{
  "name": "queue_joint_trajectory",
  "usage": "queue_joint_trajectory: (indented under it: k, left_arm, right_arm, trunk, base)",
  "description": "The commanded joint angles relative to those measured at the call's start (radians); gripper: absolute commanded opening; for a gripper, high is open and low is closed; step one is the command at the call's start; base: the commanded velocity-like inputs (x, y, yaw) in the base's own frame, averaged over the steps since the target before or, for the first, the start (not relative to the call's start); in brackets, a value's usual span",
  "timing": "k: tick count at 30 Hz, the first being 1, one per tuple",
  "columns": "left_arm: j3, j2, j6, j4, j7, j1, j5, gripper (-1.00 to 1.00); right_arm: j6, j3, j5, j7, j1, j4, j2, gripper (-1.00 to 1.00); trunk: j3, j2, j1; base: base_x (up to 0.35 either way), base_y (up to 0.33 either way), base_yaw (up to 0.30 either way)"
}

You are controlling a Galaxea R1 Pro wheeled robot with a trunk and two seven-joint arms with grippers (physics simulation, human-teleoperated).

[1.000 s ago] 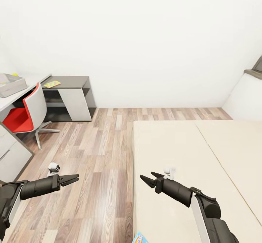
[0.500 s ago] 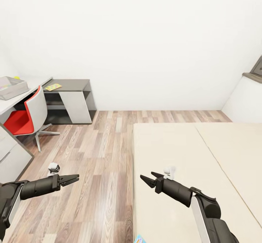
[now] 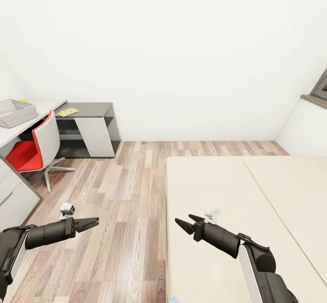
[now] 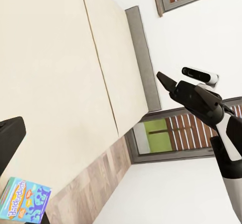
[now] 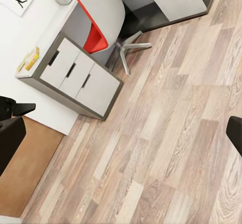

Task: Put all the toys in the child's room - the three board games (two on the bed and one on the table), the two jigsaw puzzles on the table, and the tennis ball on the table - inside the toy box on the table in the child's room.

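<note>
a light blue board game (image 4: 22, 200) with an orange logo and dark blue figures lies at the edge of the bed (image 3: 236, 189), just above the wood-plank floor (image 3: 122, 203); in the head view only a sliver of it (image 3: 174, 300) shows at the bed's near edge. a jigsaw puzzle (image 3: 68, 111), yellow and multicoloured, lies flat on the low grey side section of the desk (image 3: 91, 110) by the far wall. the toy box (image 3: 16, 112), a grey open tray, sits on the white desk top (image 3: 27, 128) at the far left, with a small yellow thing just behind it, too small to name. a red and white swivel chair (image 3: 34, 146) stands in front of that desk, beside a grey drawer unit (image 5: 80, 77).

the bed has two plain beige mattress sections and a low grey headboard (image 4: 142, 57); a grey-framed window (image 4: 171, 138) stands behind it.

the left hand (image 3: 88, 224) hangs over the floor, its fingers spread wide and holding nothing. the right hand (image 3: 187, 221) hangs over the near left part of the bed, its fingers spread and empty; it also shows in the left wrist view (image 4: 166, 81). both are well apart from the board game and the desk.
</note>
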Motion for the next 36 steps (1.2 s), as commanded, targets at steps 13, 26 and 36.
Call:
queue_joint_trajectory:
  k: [13, 26, 36]
  left_arm:
    - [0.004, 0.001, 0.011, 0.0, -0.004, -0.001, -0.001, 1.0]
    - [0.005, 0.001, 0.011, 0.0, -0.004, -0.001, -0.001, 1.0]
    - [0.005, 0.001, 0.011, 0.0, -0.004, -0.001, -0.001, 1.0]
  right_arm:
    - [0.006, -0.002, -0.003, 0.003, -0.001, 0.0, 0.001, 1.0]
    - [0.006, -0.002, -0.003, 0.002, -0.001, 0.0, 0.002, 1.0]
    - [0.006, -0.002, -0.003, 0.002, -0.001, -0.001, 0.002, 1.0]
  trunk:
    - [0.019, -0.002, 0.001]
    - [0.041, -0.002, 0.001]
    - [0.057, -0.002, 0.001]
  base:
    - [0.0, 0.0, 0.0]
    - [0.0, 0.0, 0.0]
    - [0.0, 0.0, 0.0]
